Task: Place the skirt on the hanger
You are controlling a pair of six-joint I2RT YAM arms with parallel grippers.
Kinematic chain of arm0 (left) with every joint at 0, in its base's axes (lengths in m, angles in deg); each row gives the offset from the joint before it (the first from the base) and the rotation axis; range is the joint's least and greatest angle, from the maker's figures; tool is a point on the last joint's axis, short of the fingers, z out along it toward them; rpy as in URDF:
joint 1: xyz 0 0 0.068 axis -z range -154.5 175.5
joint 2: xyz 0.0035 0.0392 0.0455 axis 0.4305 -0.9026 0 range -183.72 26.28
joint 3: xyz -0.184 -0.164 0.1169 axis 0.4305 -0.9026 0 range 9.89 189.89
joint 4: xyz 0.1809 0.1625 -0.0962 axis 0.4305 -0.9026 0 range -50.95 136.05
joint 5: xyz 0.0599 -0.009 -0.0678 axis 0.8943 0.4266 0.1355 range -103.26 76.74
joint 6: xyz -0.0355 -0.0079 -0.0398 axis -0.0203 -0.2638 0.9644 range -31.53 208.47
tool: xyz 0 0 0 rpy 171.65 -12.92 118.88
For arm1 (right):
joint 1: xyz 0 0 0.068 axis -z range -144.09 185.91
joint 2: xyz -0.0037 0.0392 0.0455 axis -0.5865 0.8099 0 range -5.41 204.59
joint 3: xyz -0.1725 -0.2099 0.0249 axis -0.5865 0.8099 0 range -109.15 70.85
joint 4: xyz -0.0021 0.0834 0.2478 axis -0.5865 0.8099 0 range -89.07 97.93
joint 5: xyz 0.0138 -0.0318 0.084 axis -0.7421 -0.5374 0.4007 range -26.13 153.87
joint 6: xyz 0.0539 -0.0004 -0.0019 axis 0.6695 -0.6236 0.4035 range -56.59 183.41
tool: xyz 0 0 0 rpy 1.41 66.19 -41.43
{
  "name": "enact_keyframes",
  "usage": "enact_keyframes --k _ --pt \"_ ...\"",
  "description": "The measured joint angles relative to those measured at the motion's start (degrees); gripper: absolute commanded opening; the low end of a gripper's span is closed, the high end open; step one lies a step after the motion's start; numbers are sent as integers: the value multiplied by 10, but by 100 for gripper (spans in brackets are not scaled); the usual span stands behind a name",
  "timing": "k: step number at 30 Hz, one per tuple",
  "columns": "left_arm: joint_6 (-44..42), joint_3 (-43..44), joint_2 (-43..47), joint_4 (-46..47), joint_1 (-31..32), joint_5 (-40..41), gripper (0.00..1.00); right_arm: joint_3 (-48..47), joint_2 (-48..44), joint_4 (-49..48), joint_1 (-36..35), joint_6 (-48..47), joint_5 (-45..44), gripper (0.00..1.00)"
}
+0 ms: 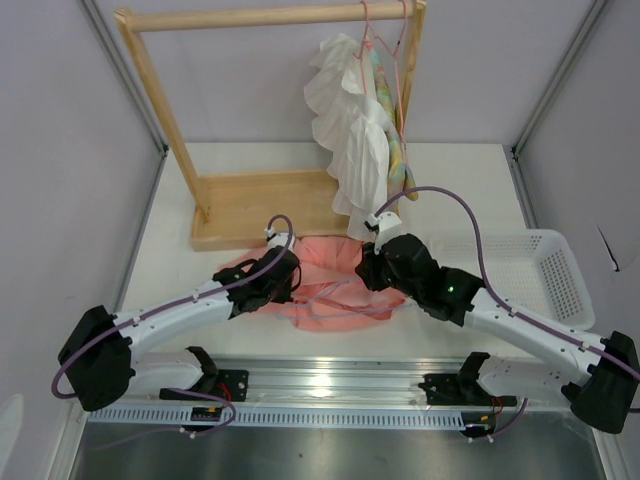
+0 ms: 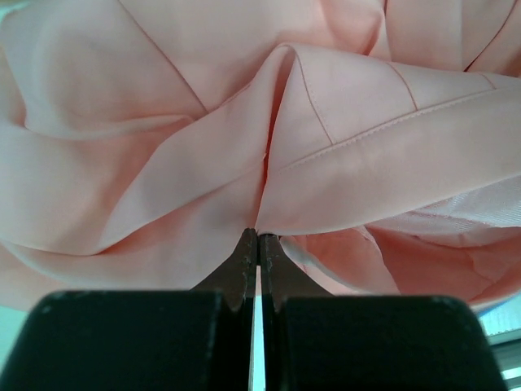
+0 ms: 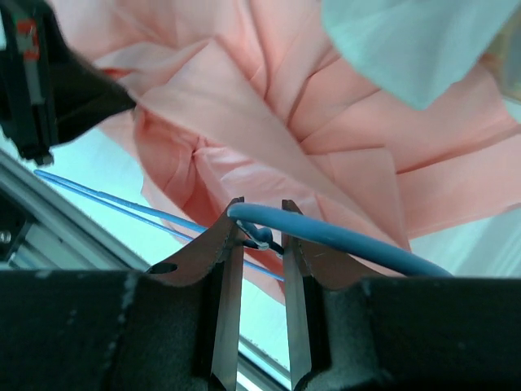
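Note:
The salmon-pink skirt lies bunched on the table between my two grippers. My left gripper is at its left side; in the left wrist view the gripper is shut on a fold of the skirt. My right gripper is at the skirt's right side. In the right wrist view it grips the light-blue wire hanger at its twisted neck, with the skirt just behind. The hanger's thin wires run left across the fabric.
A wooden rack stands at the back. On it hang a white ruffled garment, a pastel garment and pink-red hangers. A white basket sits at the right. A metal rail runs along the near edge.

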Motion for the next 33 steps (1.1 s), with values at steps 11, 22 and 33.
enact_keyframes --k 11,22,33 --pt "22 -23 17 2 -3 -30 0 -24 11 10 22 33 -60 0" --pt "22 -21 42 -22 -6 -36 0 -32 32 -4 41 43 -119 0" --pt "22 -23 62 -30 -15 -55 0 -34 48 -31 37 42 -136 0"
